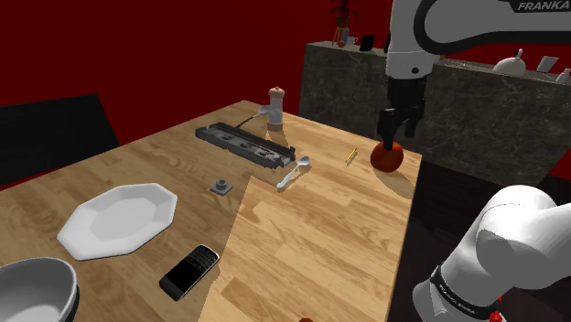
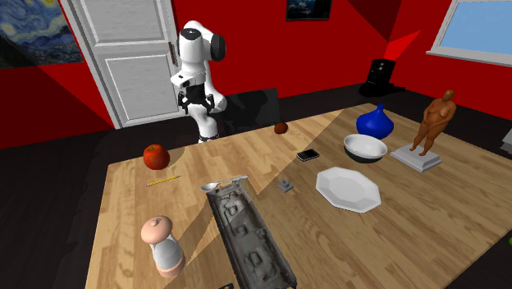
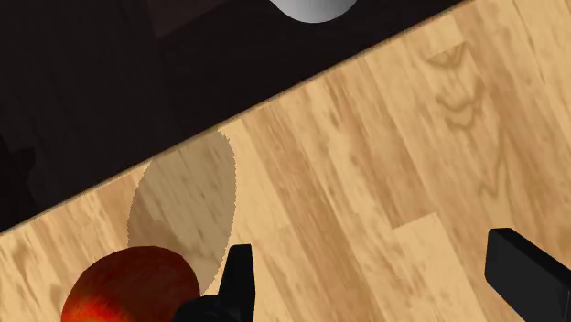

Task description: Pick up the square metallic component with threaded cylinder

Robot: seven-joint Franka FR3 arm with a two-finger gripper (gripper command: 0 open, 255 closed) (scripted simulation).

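Observation:
The square metallic component (image 1: 220,186) is a small grey block with a short cylinder on top. It sits on the wooden table between the white plate and the spoon, and appears again as the same grey component (image 2: 285,185). My gripper (image 1: 392,139) hangs far from it, over the table edge just above a red apple (image 1: 387,157). In the wrist view the gripper (image 3: 384,274) is open with bare wood between its fingers, and the apple (image 3: 128,285) lies just outside one finger (image 3: 240,274).
On the table are a white plate (image 1: 119,218), a black phone (image 1: 189,271), a white bowl (image 1: 32,288), a spoon (image 1: 295,171), a long grey tray (image 1: 245,144), a pepper mill (image 1: 275,107) and a pencil (image 1: 350,156). A blue vase (image 2: 377,121) and a statue (image 2: 431,127) stand farther off.

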